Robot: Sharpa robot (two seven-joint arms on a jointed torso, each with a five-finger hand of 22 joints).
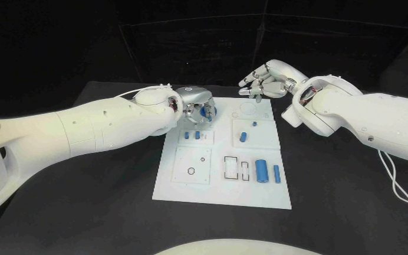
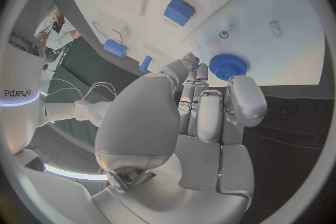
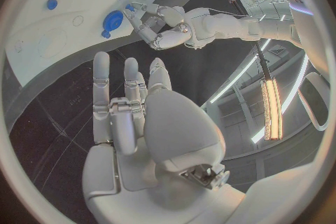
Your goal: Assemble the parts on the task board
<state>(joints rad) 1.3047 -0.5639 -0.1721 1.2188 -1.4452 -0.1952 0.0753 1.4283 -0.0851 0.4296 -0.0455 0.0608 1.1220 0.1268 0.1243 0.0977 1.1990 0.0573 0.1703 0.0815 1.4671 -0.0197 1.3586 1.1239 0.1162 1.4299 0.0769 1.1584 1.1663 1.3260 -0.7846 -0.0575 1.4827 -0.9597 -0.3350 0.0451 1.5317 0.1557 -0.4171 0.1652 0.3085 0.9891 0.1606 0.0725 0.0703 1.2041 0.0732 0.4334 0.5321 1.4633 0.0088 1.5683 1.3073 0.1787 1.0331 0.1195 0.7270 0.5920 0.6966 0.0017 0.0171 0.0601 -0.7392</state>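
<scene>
Head view: left hand [image 1: 194,103] over the task board [image 1: 223,193]'s far corner, right hand [image 1: 265,84] beyond its far edge.
Left wrist view: fingertips [image 2: 190,61] beside blue gear [image 2: 224,66]; grip unclear.
Right wrist view: right hand's fingers [image 3: 102,75] apart, empty.

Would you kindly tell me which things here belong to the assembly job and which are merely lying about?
Job:
task board
blue gear at the left hand
blue cylinder
blue blocks
right hand, empty

Lying about:
black table
</scene>
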